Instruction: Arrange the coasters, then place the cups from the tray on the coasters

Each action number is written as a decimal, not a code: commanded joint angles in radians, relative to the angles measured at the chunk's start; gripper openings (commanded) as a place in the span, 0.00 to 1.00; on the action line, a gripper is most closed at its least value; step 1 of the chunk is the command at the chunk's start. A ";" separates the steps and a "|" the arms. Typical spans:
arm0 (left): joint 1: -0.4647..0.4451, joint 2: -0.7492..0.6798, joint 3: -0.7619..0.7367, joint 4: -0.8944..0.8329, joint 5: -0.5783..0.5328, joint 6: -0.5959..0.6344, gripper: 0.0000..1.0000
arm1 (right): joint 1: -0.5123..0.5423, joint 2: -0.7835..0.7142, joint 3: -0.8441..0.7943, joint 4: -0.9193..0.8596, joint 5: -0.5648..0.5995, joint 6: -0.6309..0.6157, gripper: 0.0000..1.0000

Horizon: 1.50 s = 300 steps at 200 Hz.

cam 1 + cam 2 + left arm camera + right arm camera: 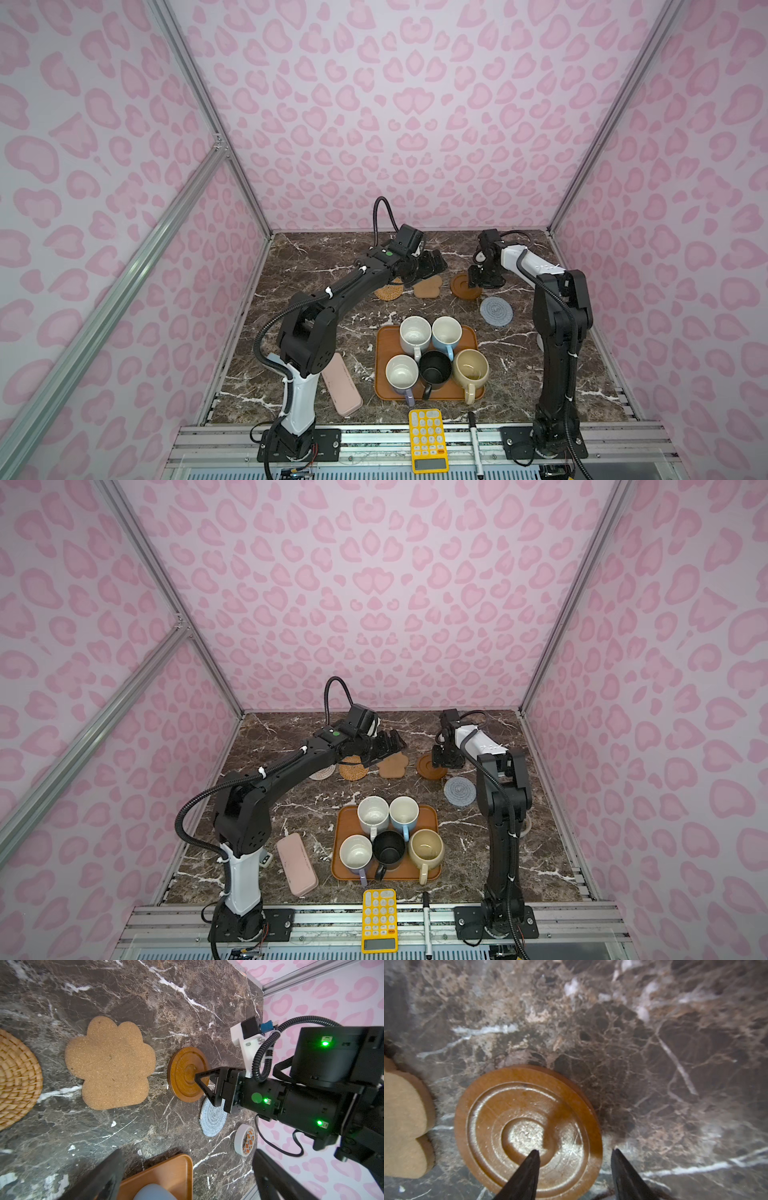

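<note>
1. Top views: in both top views, the tray (pixel 384 347) was seen on the near middle of the tabletop (pixel 515 374). All five cups were stood upright in it. The speckled white cup (pixel 415 336) and light blue cup (pixel 446 332) were at its far side. The lavender cup (pixel 402 374), black cup (pixel 435 370) and cream cup (pixel 470 368) were at its near side.
2. Beyond the tray, four coasters were laid flat in a row: the white woven coaster (pixel 322 773), partly hidden by the left arm, then the rattan coaster (pixel 388 291), cork paw coaster (pixel 428 286) and wooden disc (pixel 461 286). The grey-blue coaster (pixel 496 311) was set nearer, right of the disc. The left jaws were held above the rattan and cork coasters, and the right jaws were placed low at the disc.
3. Left wrist view: the left jaws were shown wide apart, with nothing gripped. A tape roll (pixel 244 1139) was seen near the grey-blue coaster.
4. Right wrist view: the right jaws were shown apart. One tip was over the disc's centre and one outside its rim, so the rim was straddled, not clamped.
</note>
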<state>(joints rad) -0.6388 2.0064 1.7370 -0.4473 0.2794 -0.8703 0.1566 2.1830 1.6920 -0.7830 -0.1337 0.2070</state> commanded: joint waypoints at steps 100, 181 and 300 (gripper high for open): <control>-0.001 -0.004 -0.032 0.030 -0.001 -0.018 0.98 | 0.061 0.081 0.071 -0.037 0.044 0.038 0.48; -0.001 -0.020 -0.039 0.030 0.001 -0.019 0.98 | 0.063 0.039 0.123 -0.092 0.082 0.046 0.51; -0.010 -0.232 -0.064 -0.054 0.006 0.022 0.98 | 0.066 -0.374 -0.052 -0.138 0.079 0.076 0.99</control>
<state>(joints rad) -0.6407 1.8370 1.6958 -0.4698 0.2802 -0.8761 0.2222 1.9030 1.7184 -0.9035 -0.0605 0.2687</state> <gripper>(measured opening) 0.978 0.986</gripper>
